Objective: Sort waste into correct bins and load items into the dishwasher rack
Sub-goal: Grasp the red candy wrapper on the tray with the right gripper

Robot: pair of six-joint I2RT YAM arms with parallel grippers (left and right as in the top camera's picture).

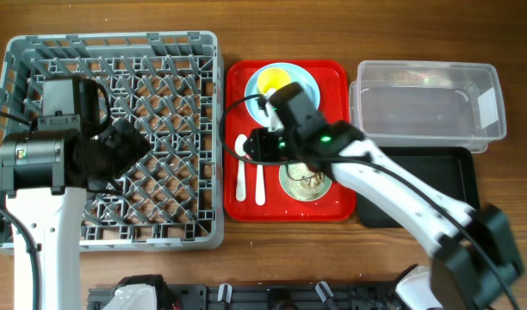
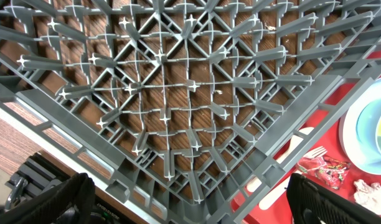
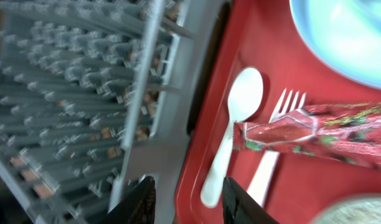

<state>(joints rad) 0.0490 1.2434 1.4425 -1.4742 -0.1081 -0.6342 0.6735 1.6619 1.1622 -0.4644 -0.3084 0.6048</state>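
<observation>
Your right gripper point(image 3: 189, 188) hung with jaws apart and empty near the small shiny red snack wrapper point(image 3: 315, 134), which lay across the white plastic fork point(image 3: 264, 175) on the flat red tray point(image 3: 290, 200) and looked light, crinkly and slippery, best pinched at its near end.

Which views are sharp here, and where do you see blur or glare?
Overhead: sharp except for the blurred right arm, and evenly lit, with pale reflections on the clear tub. Left wrist: crisp on the rack lattice, dark fingers soft-edged in the bottom corners. Right wrist: blurred in parts, spoon and fork fairly clear, rack pegs smeared, highlights glinting on the red wrapper.
</observation>
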